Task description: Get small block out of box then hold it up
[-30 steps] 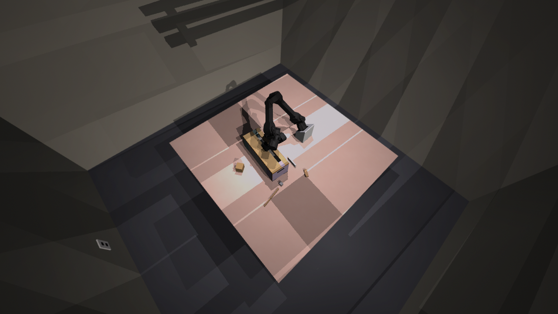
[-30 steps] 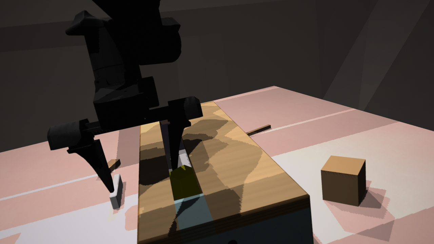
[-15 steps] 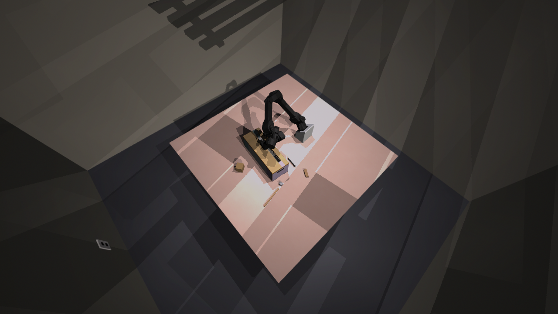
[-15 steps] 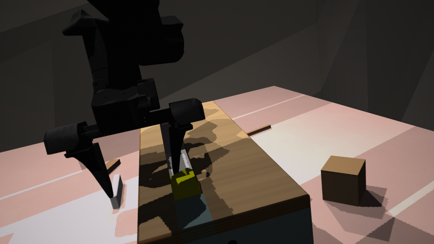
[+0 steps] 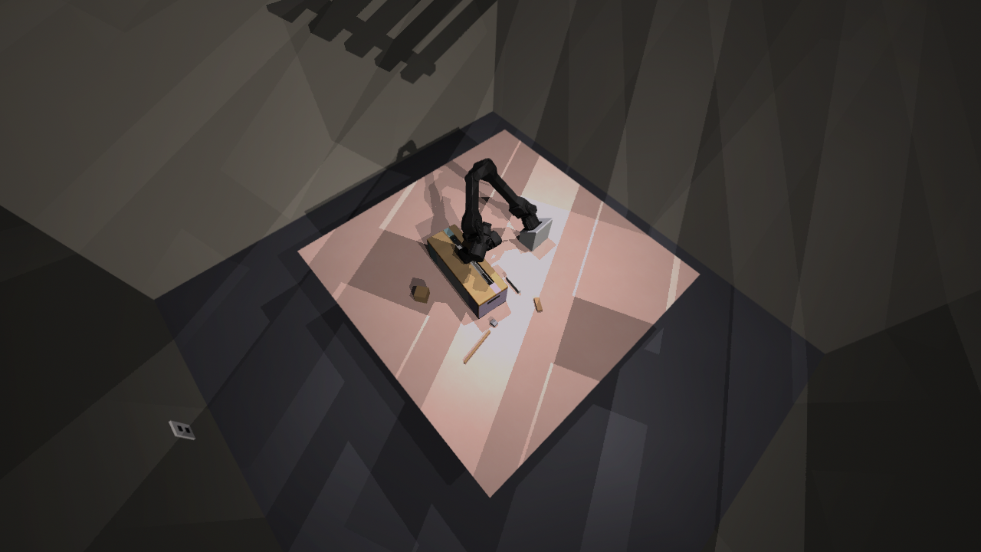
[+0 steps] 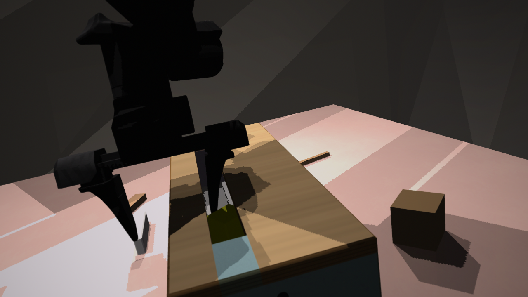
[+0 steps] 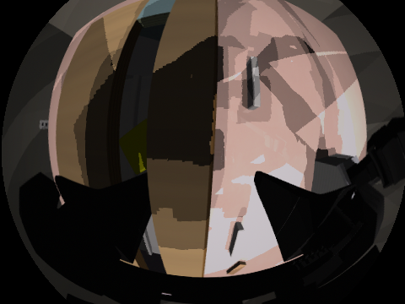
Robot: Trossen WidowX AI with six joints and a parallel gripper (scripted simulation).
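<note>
The box (image 5: 488, 296) (image 6: 302, 229) (image 7: 181, 186) has a wooden top with a long open slot. A dark yellow block (image 6: 227, 227) (image 7: 136, 141) shows inside through the slot, partly hidden under the top in the wrist view. My gripper (image 5: 474, 255) (image 6: 174, 226) (image 7: 211, 175) is open, with nothing between its fingers. One finger points down into the slot, close to the block's far side in the exterior view; I cannot tell whether they touch. The other finger is outside the box, above the table. The top view does not show the block; the arm covers part of the slot.
A wooden cube (image 5: 420, 293) (image 6: 417, 221) stands beside the box. A wooden stick (image 5: 477, 347) (image 6: 317, 158) and small grey block (image 5: 493, 322) lie beyond one end. A dark bar (image 5: 512, 284) (image 7: 236, 237), short wooden piece (image 5: 538, 303) (image 7: 236, 267) and grey bar (image 7: 253, 82) lie along the other side.
</note>
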